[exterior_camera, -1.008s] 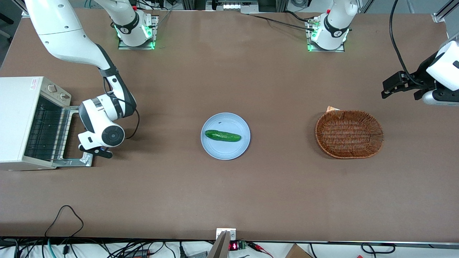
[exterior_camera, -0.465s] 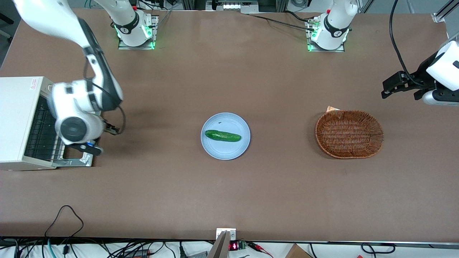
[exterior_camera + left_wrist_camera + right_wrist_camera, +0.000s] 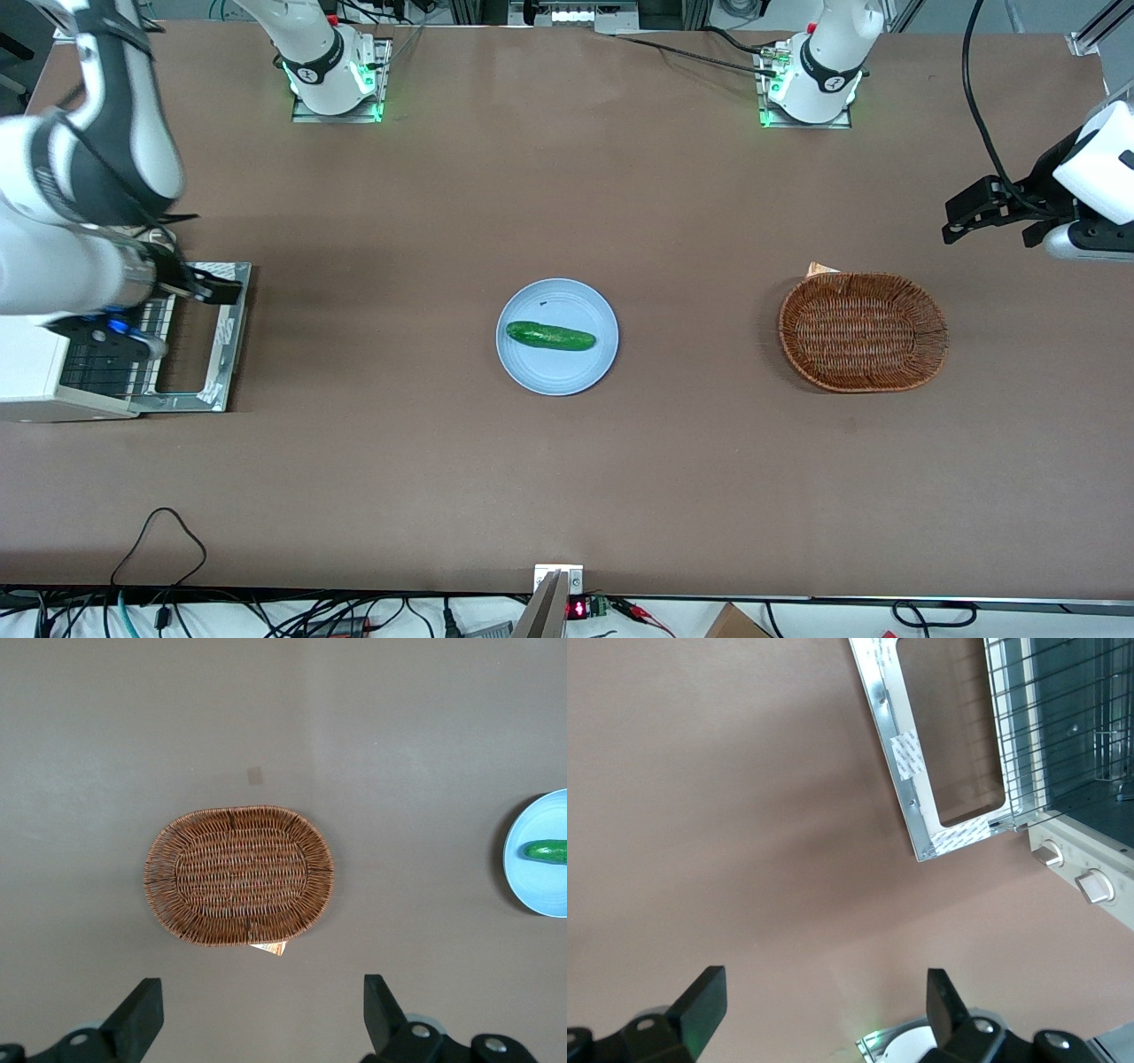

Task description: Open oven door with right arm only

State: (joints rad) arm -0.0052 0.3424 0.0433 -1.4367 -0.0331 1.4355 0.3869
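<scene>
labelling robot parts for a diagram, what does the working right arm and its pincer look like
The right arm has glossy white shells, black joint sleeves and a ribbed silver wrist cuff, with a thin black cable along it. A small blue light glows near the wrist. Its pincer, above the oven door, is black with two flat fingers, open.

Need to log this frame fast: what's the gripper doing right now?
Gripper: open, holding nothing, raised above the oven door, which lies folded down.
</scene>
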